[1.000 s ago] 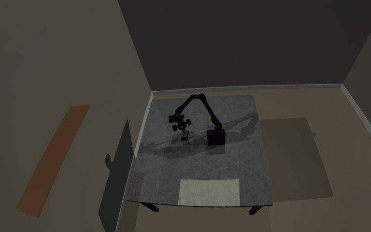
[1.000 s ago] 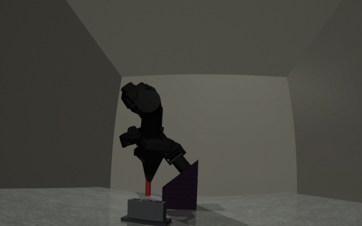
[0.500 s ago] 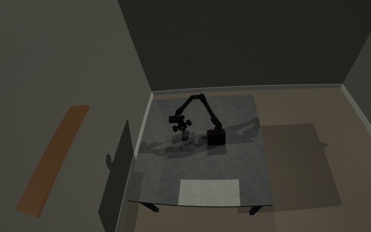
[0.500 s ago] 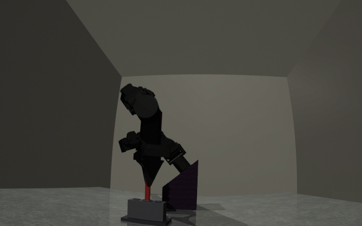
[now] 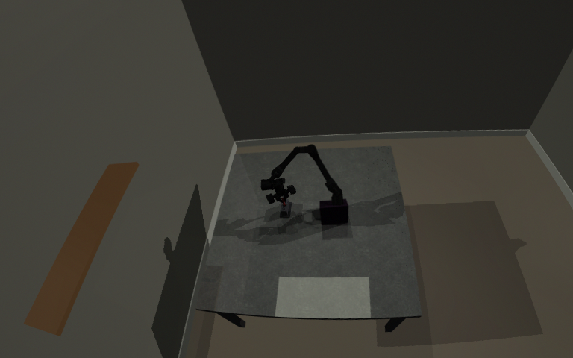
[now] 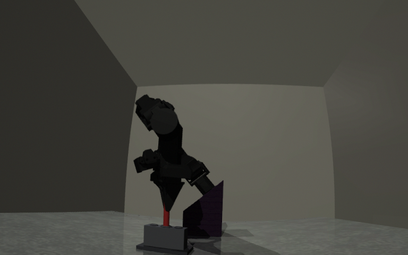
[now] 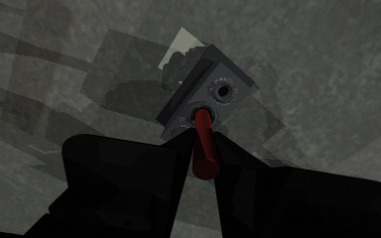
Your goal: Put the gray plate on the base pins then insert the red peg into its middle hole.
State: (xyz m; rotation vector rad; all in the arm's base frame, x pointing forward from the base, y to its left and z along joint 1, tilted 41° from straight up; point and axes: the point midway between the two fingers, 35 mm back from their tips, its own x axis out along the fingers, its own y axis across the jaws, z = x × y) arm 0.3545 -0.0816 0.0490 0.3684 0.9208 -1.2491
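The arm is arching up from its dark pedestal and folding down at the elbow, wrist pointing almost straight down over the gray plate. The gripper is clamping its narrowed fingers on the upper part of the red peg, holding it upright above the plate's middle hole.
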